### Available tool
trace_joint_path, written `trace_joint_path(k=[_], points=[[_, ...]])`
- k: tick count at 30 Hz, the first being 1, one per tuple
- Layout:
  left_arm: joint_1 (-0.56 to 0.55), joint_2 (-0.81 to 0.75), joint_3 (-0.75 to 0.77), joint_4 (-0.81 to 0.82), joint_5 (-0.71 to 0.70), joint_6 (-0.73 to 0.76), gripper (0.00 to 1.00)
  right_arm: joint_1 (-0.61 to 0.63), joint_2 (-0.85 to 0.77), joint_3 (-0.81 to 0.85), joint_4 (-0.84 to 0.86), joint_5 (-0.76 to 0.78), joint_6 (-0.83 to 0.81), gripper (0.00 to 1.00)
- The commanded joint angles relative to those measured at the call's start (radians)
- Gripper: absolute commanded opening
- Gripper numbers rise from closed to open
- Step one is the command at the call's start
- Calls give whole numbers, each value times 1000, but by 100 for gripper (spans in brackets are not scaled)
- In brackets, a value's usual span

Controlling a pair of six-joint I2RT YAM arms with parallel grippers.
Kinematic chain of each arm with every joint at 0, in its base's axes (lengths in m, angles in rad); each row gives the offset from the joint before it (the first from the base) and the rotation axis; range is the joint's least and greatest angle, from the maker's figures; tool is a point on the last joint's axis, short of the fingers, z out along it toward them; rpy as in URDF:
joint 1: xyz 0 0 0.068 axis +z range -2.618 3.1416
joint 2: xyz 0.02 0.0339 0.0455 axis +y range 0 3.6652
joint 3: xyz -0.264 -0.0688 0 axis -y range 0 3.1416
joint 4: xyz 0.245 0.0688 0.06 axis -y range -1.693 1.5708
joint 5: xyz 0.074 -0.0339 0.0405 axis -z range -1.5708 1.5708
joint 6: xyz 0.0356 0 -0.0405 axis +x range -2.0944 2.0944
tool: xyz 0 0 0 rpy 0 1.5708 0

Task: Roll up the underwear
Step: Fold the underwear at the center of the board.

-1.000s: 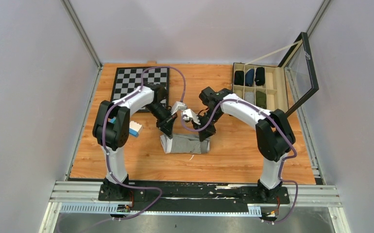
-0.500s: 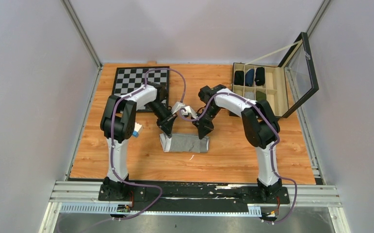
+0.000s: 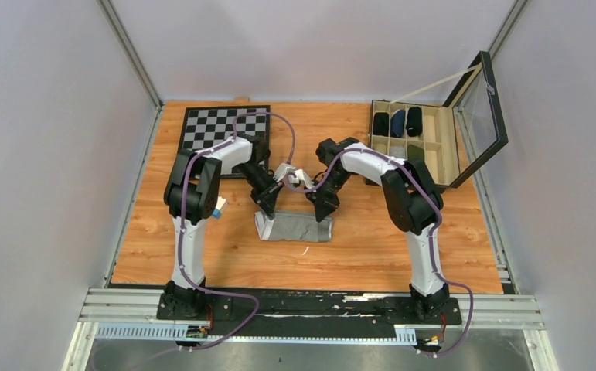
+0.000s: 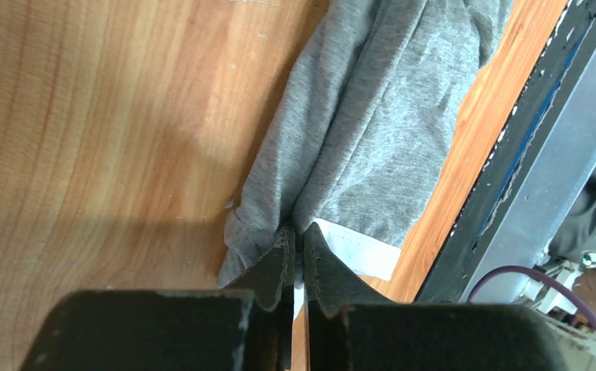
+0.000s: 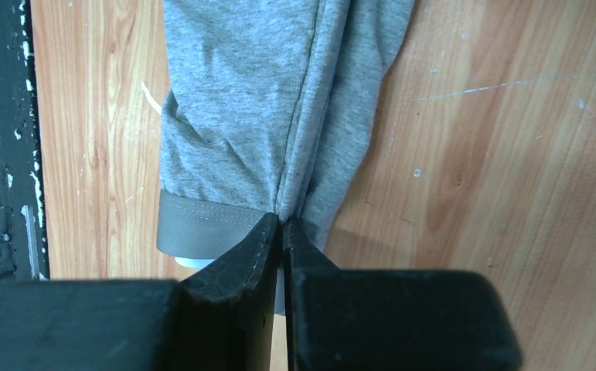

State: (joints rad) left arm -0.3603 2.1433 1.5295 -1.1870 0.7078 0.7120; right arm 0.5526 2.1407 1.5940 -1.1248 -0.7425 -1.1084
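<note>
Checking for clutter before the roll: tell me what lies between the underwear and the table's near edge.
In the top view, bare table apart from one small white scrap close to the underwear.

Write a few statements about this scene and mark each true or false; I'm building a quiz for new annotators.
1. The left hand pinches a fold of the gray underwear. True.
2. The right hand hangs open above the cloth. False: it is shut on a fold of the underwear.
3. The box has its lid closed. False: the lid stands open.
4. A chessboard lies at the far left of the table. True.
</note>
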Motion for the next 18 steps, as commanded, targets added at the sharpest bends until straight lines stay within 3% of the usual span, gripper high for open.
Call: trace_joint_path(k=[1, 7, 14, 18], points=[[10, 6, 14, 59, -6, -110, 8, -11, -3, -23, 85, 3, 62, 9], [11, -34, 29, 78, 19, -193, 16, -13, -62, -121, 258, 84, 227, 16], [12, -105, 11, 74, -146, -268, 19, -13, -99, -164, 336, 145, 329, 21], [12, -192, -9, 119, -232, -290, 30, -13, -101, -172, 365, 159, 376, 21]])
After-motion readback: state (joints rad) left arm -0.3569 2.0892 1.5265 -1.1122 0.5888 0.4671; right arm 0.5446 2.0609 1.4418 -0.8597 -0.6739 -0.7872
